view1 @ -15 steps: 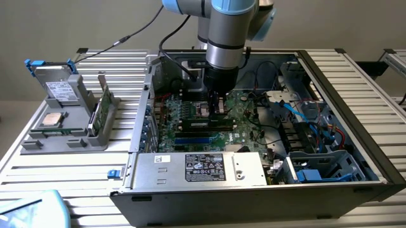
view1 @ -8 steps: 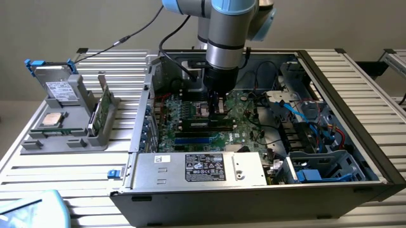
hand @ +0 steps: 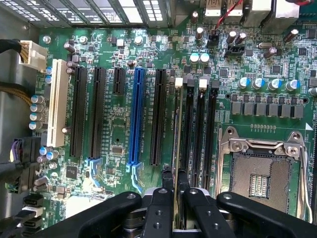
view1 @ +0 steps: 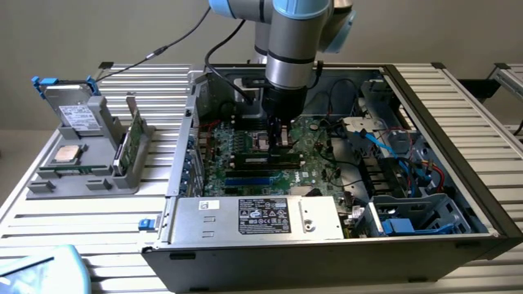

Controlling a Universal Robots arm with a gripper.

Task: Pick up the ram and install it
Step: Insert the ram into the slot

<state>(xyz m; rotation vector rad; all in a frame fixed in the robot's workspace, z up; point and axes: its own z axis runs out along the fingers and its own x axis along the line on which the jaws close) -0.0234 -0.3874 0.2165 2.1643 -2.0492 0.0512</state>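
My gripper (hand: 174, 182) is shut on the ram (hand: 175, 124), which the wrist view shows edge-on as a thin line running out from between the black fingers (hand: 182, 184). The ram hangs over the motherboard's row of black memory slots (hand: 198, 134), in line with the slot nearest the long expansion slots. Whether it touches that slot I cannot tell. In the exterior view the gripper (view1: 280, 139) points straight down inside the open computer case (view1: 457, 177), just above the memory slots (view1: 261, 161).
An empty processor socket (hand: 260, 176) lies beside the memory slots. On their other side are blue (hand: 135, 119), black and white (hand: 57, 104) expansion slots. Outside the case, a grey holder (view1: 82, 174) carries a silver processor chip (view1: 67, 153), a green card (view1: 129, 144) and a drive (view1: 78, 113). The power supply (view1: 253, 217) sits at the front.
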